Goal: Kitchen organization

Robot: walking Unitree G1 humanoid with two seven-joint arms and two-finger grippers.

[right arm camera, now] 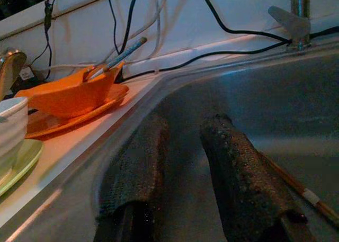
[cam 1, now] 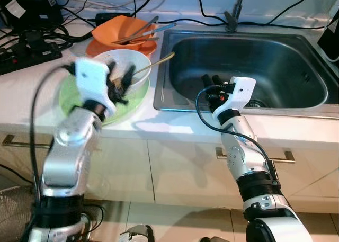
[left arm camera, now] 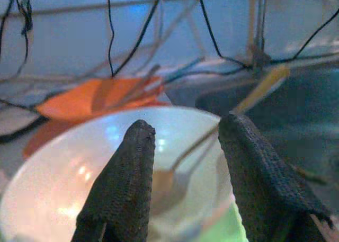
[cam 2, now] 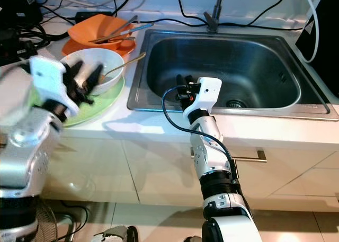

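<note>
Left tool [cam 1: 121, 82] hovers over the white bowl [cam 1: 132, 62] on the green plate [cam 1: 71, 96] beside the sink [cam 1: 296, 101], fingers spread, holding nothing. Right tool [cam 1: 210, 81] hangs inside the sink, parted and empty. Looks like bowl pickup: next, straddle the rim and pinch, minding the spoon [cam 1: 153, 65].

White counter [cam 1: 180, 130], green plate [cam 1: 69, 93], orange plate [cam 1: 92, 47]

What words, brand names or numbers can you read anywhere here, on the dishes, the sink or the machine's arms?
None can be read.
White bowl, green plate, orange bowl, sink: no print visible.
Left end effector and right end effector: plain white housings, no lettering seen.
Dark devices at the counter's back left: pale stickers, too small and blurred to read.
</note>
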